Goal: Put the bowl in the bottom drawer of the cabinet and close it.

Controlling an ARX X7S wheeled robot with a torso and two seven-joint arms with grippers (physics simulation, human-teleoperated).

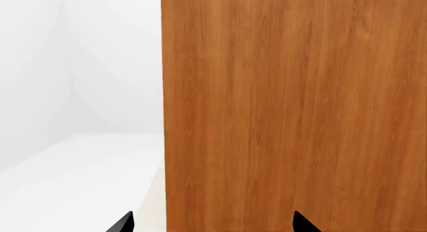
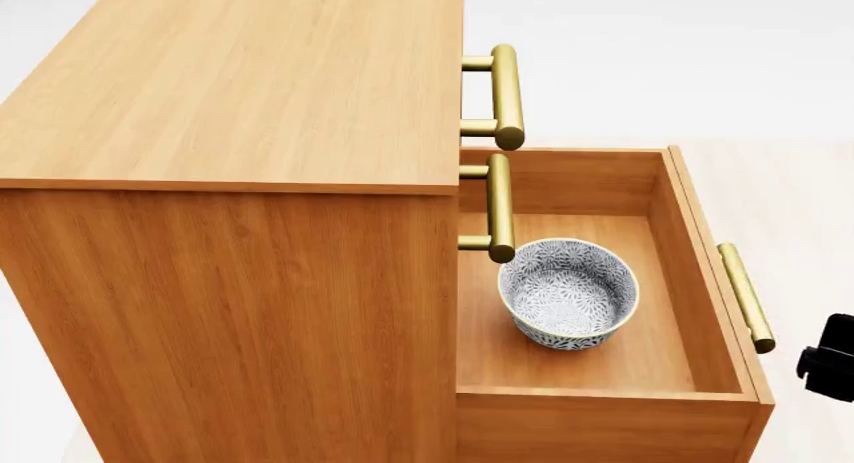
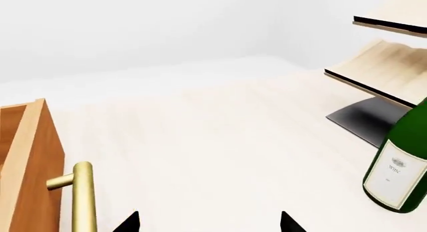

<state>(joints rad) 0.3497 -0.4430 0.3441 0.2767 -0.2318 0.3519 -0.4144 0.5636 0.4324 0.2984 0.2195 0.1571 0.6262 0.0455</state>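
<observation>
The speckled white bowl [image 2: 570, 292] sits upright inside the bottom drawer [image 2: 694, 273], which is pulled out of the orange-brown cabinet [image 2: 227, 163]. The drawer's brass bar handle [image 2: 745, 296] runs along its front, and shows in the right wrist view as the handle [image 3: 83, 197]. My right gripper [image 3: 210, 223] is open with nothing between its fingertips, just beside that handle; a dark part of it [image 2: 830, 361] shows at the head view's right edge. My left gripper [image 1: 212, 223] is open, facing the cabinet's side panel [image 1: 293, 111] at close range.
Two upper drawers are shut, their brass handles [image 2: 505, 83] [image 2: 498, 208] overhanging the open drawer. A green wine bottle [image 3: 402, 167] stands on the pale floor to the right, next to a pale wooden rack [image 3: 383, 66] on a grey base.
</observation>
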